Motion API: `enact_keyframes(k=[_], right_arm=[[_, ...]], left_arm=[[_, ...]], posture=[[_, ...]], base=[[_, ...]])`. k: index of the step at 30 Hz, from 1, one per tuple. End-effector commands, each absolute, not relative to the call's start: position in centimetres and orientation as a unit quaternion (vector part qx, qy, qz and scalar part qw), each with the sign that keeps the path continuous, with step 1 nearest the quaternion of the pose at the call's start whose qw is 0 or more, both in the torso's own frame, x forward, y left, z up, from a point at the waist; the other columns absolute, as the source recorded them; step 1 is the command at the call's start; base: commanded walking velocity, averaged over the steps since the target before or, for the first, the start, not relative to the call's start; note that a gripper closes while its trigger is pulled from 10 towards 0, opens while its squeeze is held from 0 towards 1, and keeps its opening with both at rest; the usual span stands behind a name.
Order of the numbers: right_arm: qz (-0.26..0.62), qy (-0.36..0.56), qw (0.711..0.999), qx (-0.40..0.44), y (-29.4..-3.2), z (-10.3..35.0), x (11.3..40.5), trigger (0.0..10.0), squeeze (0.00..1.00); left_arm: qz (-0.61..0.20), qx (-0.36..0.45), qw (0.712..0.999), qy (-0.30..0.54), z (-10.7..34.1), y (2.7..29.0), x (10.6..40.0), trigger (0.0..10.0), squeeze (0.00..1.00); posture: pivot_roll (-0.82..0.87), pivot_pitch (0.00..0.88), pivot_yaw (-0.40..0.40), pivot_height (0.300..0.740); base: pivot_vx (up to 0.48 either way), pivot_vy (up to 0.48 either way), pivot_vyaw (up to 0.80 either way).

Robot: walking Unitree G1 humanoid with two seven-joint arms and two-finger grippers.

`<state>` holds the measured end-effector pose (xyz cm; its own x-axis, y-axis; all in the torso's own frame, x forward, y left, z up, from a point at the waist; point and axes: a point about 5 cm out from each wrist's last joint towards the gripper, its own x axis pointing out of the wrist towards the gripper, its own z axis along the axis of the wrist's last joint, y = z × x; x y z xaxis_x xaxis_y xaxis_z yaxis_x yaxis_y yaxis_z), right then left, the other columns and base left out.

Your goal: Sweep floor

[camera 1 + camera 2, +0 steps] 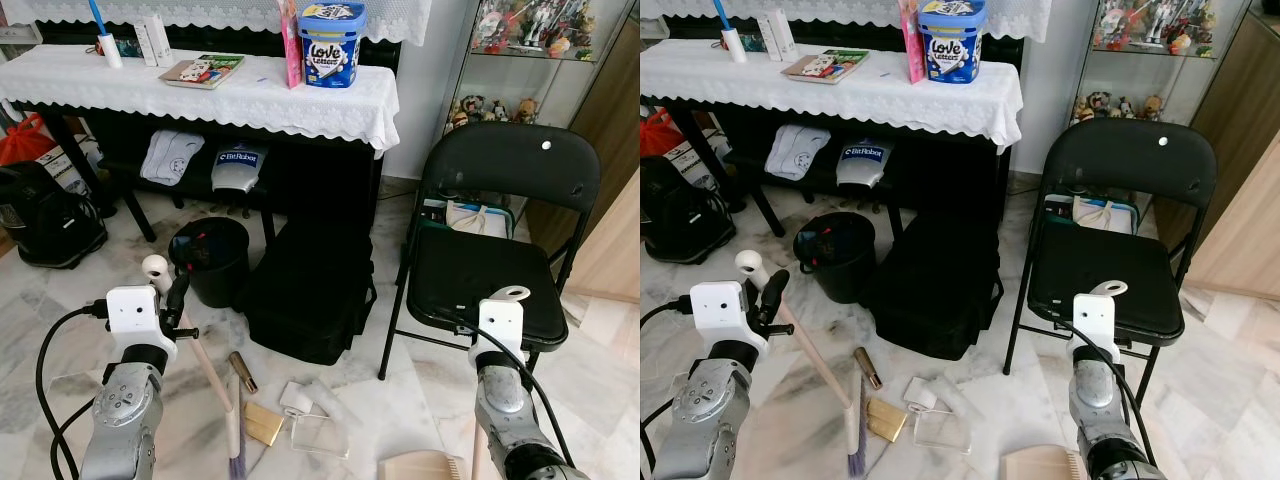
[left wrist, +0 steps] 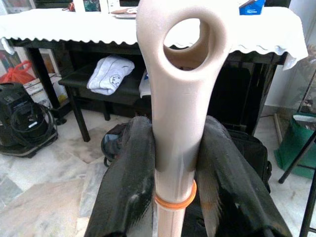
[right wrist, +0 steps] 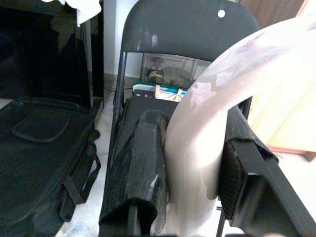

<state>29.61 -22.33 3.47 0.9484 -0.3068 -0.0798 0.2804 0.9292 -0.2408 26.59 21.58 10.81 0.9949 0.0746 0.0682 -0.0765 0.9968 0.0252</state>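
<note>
My left gripper (image 2: 175, 143) is shut on the beige broom handle (image 2: 173, 108), just below its loop end. The handle (image 1: 205, 370) slants down to purple bristles (image 1: 237, 465) on the marble floor. My right gripper (image 3: 195, 143) is shut on the pale looped handle (image 3: 212, 123) of the dustpan (image 1: 420, 467), which sits low at the front right. Between broom and dustpan lies litter: a gold packet (image 1: 263, 423), a white roll (image 1: 296, 398), a clear plastic box (image 1: 320, 437) and a small brown tube (image 1: 243, 371).
A black bin (image 1: 210, 258) and a black bag (image 1: 310, 290) stand just beyond the litter, in front of a table with a white cloth (image 1: 200, 90). To the right is a black folding chair (image 1: 490, 270), and a black vacuum cleaner (image 1: 45, 220) stands at the left.
</note>
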Motion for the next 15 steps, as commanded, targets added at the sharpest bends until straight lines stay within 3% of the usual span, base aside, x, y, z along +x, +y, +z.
enact_keyframes(k=[1, 15], right_arm=[[-0.155, 0.040, 0.982, -0.104, -22.2, 4.3, 30.2, 10.0, 0.00], [-0.166, -0.004, 0.983, -0.072, -21.6, 5.9, 31.2, 10.0, 0.00]], left_arm=[[0.034, 0.010, 0.998, -0.059, 12.0, 21.5, 26.9, 10.0, 0.00], [0.025, 0.004, 0.998, -0.062, 12.1, 21.2, 27.1, 10.0, 0.00]], posture=[[0.04, 0.000, 0.039, 0.740], [0.04, 0.000, 0.037, 0.740]], base=[[0.000, 0.000, 0.00], [0.000, 0.000, 0.00]])
